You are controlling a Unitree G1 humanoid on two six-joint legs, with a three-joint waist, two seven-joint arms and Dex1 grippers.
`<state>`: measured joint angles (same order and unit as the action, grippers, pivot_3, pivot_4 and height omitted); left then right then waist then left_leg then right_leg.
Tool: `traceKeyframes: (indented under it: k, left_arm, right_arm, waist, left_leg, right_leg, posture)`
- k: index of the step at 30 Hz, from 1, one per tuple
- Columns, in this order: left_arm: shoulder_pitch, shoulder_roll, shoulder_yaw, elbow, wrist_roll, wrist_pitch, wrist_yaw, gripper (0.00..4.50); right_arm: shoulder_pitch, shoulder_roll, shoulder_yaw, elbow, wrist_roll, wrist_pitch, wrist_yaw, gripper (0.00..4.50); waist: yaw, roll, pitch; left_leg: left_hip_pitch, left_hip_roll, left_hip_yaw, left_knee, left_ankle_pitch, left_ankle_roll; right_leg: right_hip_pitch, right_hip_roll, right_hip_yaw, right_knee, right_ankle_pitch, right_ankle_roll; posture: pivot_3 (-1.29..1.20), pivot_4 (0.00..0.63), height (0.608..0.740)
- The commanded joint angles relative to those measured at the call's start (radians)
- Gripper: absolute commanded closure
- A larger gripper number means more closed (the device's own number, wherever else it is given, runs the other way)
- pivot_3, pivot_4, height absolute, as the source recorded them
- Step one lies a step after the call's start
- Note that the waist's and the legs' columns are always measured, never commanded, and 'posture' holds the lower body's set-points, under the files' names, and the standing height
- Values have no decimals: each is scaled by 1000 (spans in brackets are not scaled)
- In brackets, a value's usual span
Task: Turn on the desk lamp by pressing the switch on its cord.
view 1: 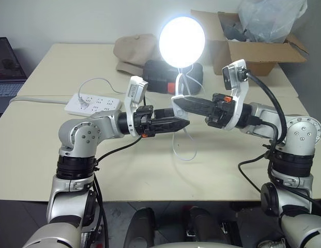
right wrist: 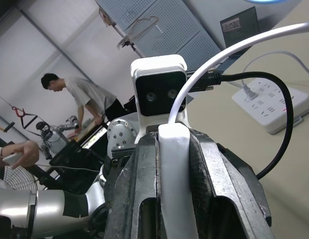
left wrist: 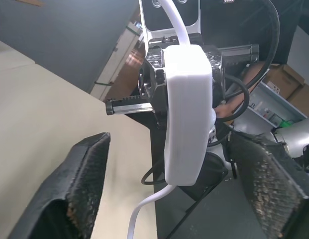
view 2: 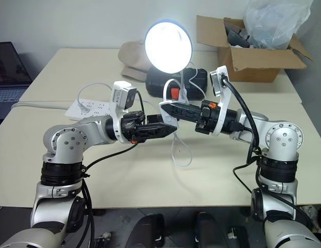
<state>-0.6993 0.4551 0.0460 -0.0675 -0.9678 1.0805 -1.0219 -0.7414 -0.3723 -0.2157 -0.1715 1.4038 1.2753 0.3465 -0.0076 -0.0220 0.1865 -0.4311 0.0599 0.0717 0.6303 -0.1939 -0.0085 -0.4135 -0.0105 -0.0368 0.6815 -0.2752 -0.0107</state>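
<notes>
The desk lamp point(view 1: 182, 41) stands at the back middle of the table, its bulb glowing bright. My right gripper point(view 1: 181, 102) is shut on the switch point(left wrist: 186, 114), a white oblong held upright above the table. The jaws clamp its broad faces, as the right wrist view shows point(right wrist: 175, 184). My left gripper point(view 1: 184, 123) points at it from the opposite side. It is open, with one black finger point(left wrist: 87, 184) on each side of the switch and clear of it. The cord point(view 1: 184, 150) hangs from the switch in a loop onto the table.
A white power strip point(view 1: 93, 103) lies on the left of the table. Behind the lamp sit a black case point(view 1: 160, 70) and a tan hat point(view 1: 134, 49). A cardboard box point(view 1: 258, 49) stands at the back right. A person point(right wrist: 82, 97) bends over a bench far off.
</notes>
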Motion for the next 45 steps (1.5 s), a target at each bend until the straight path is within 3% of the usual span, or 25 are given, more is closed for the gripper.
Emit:
traceKeyframes:
  k: [1, 34, 45]
  left_arm:
    - [3, 11, 17, -27, -20, -8, -11, 0]
    - [27, 26, 17, -64, -19, -46, -10, 0]
    - [49, 54, 17, -103, -19, -43, -12, 0]
  right_arm:
    - [-8, -13, -3, -10, 22, -30, 24, 4088]
    - [11, -44, 17, 2, 18, -64, 47, 4088]
    - [-12, -34, 19, -11, 66, -70, -33, 4088]
  waist:
    - [0, 0, 0]
    - [0, 0, 0]
    - [0, 0, 0]
  left_leg:
    - [0, 0, 0, 0, 0, 0]
    - [0, 0, 0, 0, 0, 0]
    - [0, 0, 0, 0, 0, 0]
  right_leg:
    - [0, 0, 0, 0, 0, 0]
    - [0, 0, 0, 0, 0, 0]
    - [0, 0, 0, 0, 0, 0]
  posture:
    - [0, 150, 740]
    - [0, 150, 740]
    - [0, 150, 740]
